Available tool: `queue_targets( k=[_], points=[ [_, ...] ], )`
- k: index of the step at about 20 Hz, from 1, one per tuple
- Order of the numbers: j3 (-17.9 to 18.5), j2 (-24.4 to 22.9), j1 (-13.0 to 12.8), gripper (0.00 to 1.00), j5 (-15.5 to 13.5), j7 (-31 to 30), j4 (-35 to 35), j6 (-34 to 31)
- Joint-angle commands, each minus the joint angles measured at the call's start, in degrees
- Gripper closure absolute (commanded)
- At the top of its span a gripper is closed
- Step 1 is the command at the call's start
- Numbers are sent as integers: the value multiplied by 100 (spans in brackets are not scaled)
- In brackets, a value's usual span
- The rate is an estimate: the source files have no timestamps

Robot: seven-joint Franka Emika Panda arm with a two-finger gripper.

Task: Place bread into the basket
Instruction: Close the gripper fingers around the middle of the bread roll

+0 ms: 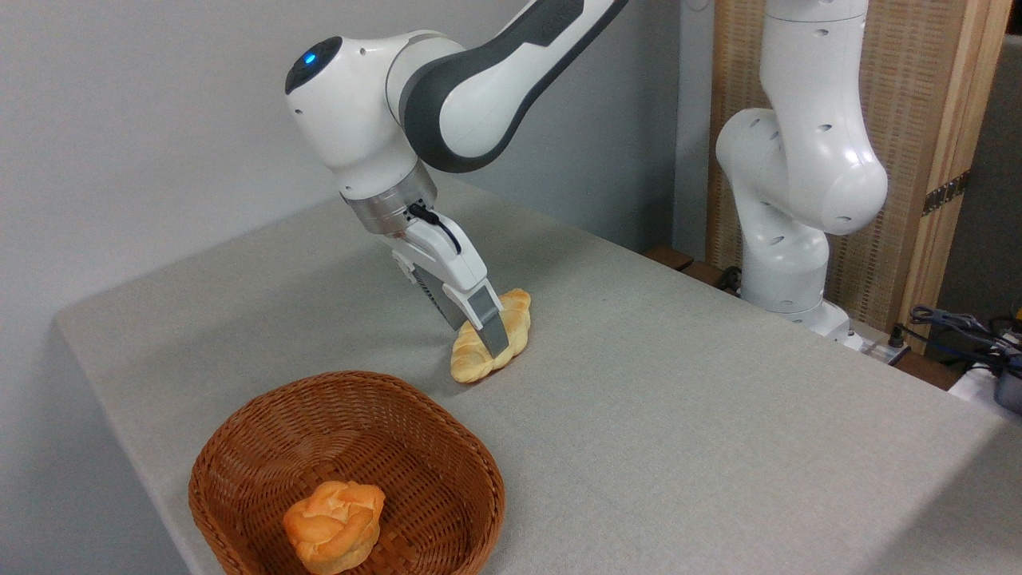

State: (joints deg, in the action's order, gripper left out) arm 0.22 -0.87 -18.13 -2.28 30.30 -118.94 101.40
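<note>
1. Wicker basket (239, 447): reddish-brown, shallow, round-cornered; lower left of the frame, nearest the camera. Holds one item only.
2. Knotted bun (334, 525): deep orange, rounded; lies on the basket floor toward its near wall. Not the task's item.
3. Table (679, 415): grey cloth-covered surface running from lower left to the right edge; bears the basket and the loaf.
4. Braided loaf (476, 363): pale golden, elongated, twisted ridges; at frame centre, on the table, just beyond the basket's far rim and apart from it. Long axis runs diagonally, near end pointing lower left toward the basket, far end pointing upper right. Appears to rest on the cloth, not lifted.
5. Gripper (493, 339): descends at a slant from the upper left, its fingers (489, 318) crossing the loaf's middle. The jaws are open, merely straddling the loaf, not clamped on it.
6. Step in hand, as judged: the grasp at the loaf's waist. The next move calls for a firm pinch across the short axis, a lift clear of the basket rim, then a carry toward the lower left and a release beside the bun.
7. Arm base (786, 263): white, upright, right background before a slatted wooden panel (902, 120).
</note>
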Motion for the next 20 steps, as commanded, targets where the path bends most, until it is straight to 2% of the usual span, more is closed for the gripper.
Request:
queue_targets(
  k=[1,3,5,6,18,19,20],
  points=[
    [39,-18,-41,0,25,-59,-24,-24],
    [48,-18,-41,0,52,-51,-24,-7],
    [48,-1,-24,0,332,-42,-24,-6],
    [48,17,-24,0,359,-50,-15,-24],
    [-75,140,-67,0,360,-68,-15,-7],
    [-84,140,-76,1,360,-68,-6,2],
    [-84,140,-68,10,360,-51,3,2]
  ],
)
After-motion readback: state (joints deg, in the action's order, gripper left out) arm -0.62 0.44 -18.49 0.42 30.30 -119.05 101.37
